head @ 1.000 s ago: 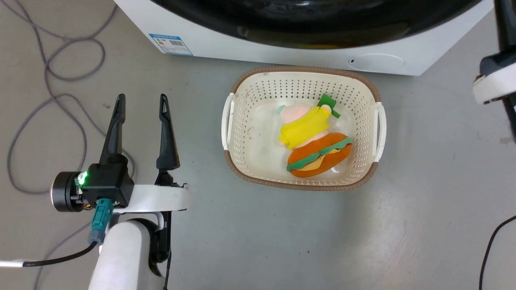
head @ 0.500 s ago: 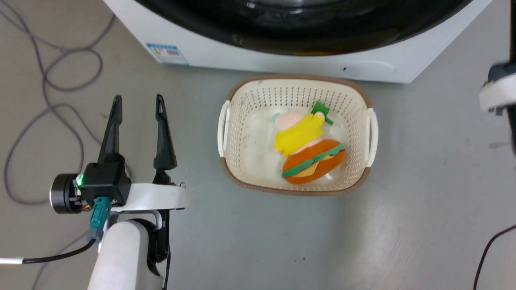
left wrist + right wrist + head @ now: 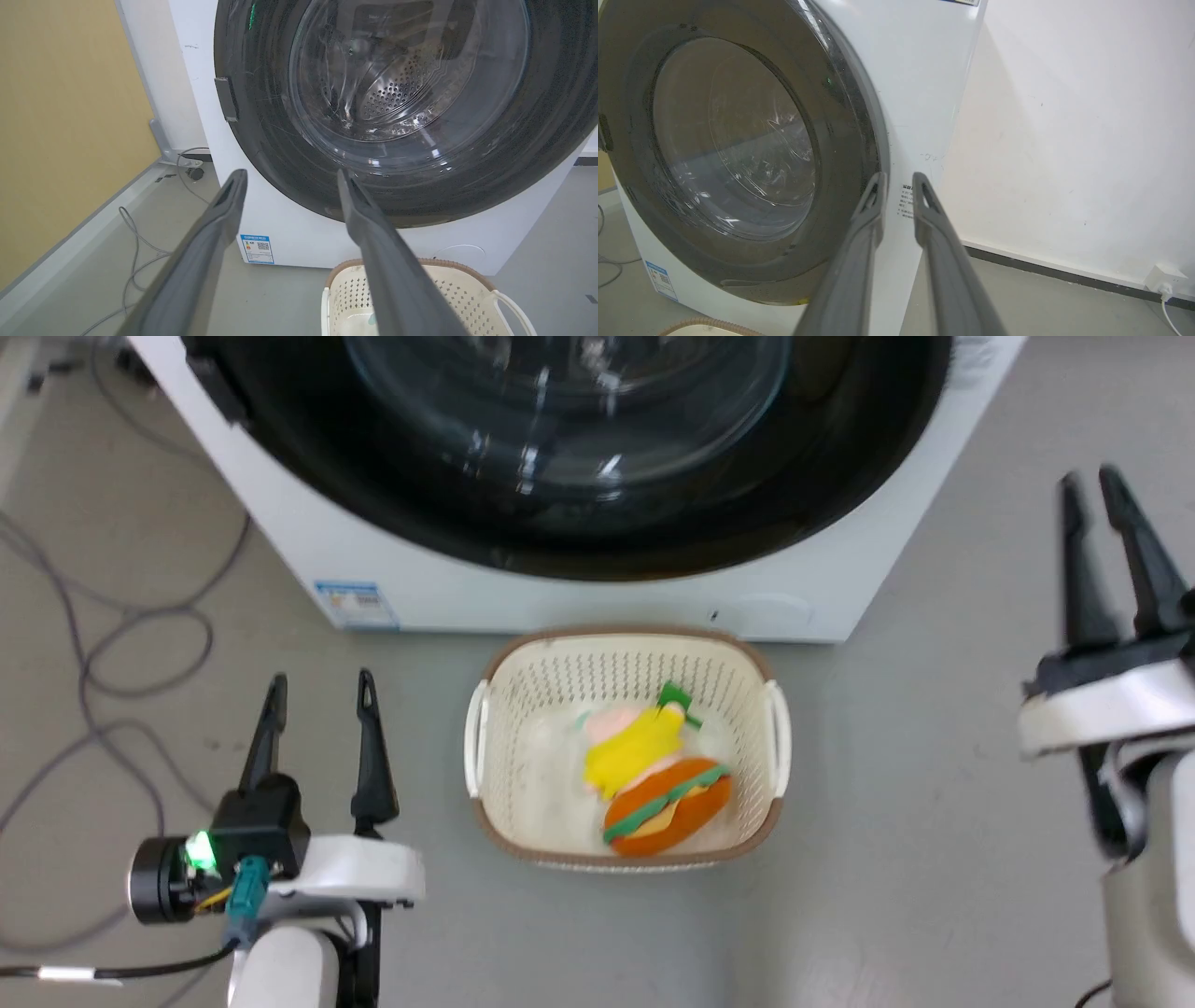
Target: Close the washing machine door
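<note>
The big round glossy black door with its bulging glass window (image 3: 569, 448) already looks flush against the white boxy front-loader (image 3: 579, 597), so it's probably done. It sits up ahead of both grippers; the right gripper (image 3: 1100, 490), fingers about half open and empty, looks nearer than the left gripper (image 3: 317, 683), spread open and empty. One door, one machine, one cream perforated basket (image 3: 627, 663), two grippers.

Even, bright indoor light with soft shadows. The head view is motion-blurred. White glints streak the door's glass window (image 3: 560, 420). Wrist views bend at the edges.
</note>
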